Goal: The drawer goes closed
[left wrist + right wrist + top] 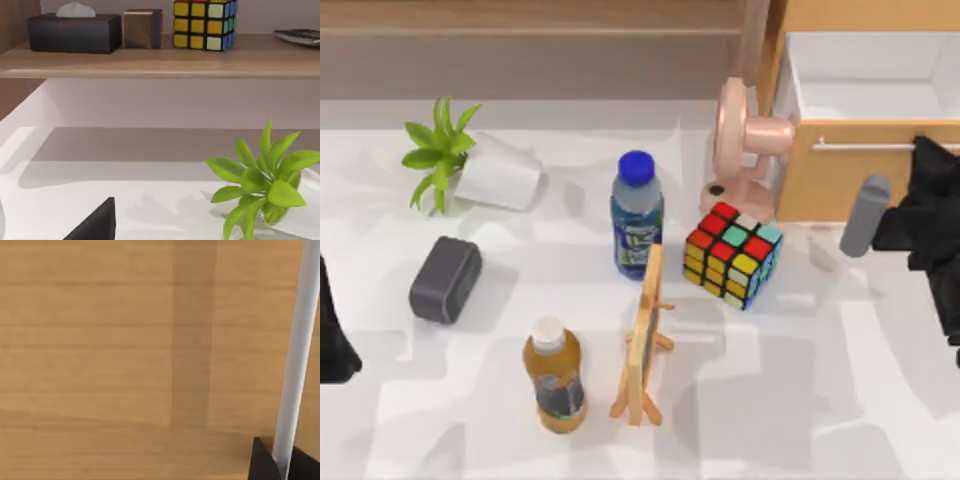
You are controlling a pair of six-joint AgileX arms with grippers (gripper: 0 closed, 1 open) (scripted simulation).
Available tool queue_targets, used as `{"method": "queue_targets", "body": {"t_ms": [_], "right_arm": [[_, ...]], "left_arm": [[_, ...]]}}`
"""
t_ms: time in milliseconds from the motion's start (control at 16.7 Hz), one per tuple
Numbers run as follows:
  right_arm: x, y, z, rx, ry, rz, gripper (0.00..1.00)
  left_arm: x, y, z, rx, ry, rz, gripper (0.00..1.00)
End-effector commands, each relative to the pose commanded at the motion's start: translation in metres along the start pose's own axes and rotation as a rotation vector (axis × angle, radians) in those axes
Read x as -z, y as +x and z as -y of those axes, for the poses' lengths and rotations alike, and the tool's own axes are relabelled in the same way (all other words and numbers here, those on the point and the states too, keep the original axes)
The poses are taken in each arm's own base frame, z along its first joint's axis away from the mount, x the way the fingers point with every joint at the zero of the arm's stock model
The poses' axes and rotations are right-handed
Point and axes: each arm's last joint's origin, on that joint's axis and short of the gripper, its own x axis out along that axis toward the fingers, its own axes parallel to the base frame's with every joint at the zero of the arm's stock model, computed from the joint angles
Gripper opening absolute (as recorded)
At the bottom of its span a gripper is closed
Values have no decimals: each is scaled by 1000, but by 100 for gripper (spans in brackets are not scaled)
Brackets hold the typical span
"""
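The drawer (850, 185) stands pulled out at the table's back right. Its white inside (865, 80) is open to the top view. The light-brown front panel carries a thin silver bar handle (865, 145). My right gripper (926, 152) reaches in from the right edge and sits at the right end of that handle, against the front panel. In the right wrist view the panel (100, 340) is very close and the handle (297, 350) runs across it, down to the gripper's dark tip. My left arm (332, 340) is parked at the left edge.
A pink fan (745, 140) stands just left of the drawer front, with a Rubik's cube (732, 252) in front of it. Mid-table are a blue-capped bottle (637, 215), an orange bottle (554, 378) and a wooden easel (645, 335). A grey speaker (445, 278) and a plant (445, 150) are at left.
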Motion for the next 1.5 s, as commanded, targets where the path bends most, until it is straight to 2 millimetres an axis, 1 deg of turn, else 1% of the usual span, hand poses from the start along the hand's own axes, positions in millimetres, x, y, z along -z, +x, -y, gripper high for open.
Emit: {"method": "queue_targets", "body": {"t_ms": [180, 420, 540, 660, 960, 1080, 1200, 1440, 1500], "right_arm": [[1, 17, 1, 0, 1, 0, 0], [0, 17, 1, -3, 3, 2, 0], [0, 20, 2, 2, 4, 3, 0], [-1, 30, 2, 5, 3, 3, 0], [0, 66, 0, -3, 3, 1, 0], [0, 77, 1, -3, 3, 1, 0], [0, 80, 1, -3, 3, 2, 0], [-1, 79, 1, -3, 5, 3, 0], [-1, 82, 2, 0, 5, 2, 0]], "left_arm": [[0, 0, 0, 0, 0, 0, 100], [0, 0, 0, 0, 0, 0, 100], [0, 0, 0, 0, 0, 0, 100], [0, 0, 0, 0, 0, 0, 100], [0, 0, 0, 0, 0, 0, 100], [0, 0, 0, 0, 0, 0, 100], [0, 0, 0, 0, 0, 0, 100], [0, 0, 0, 0, 0, 0, 100], [0, 0, 0, 0, 0, 0, 100]]}}
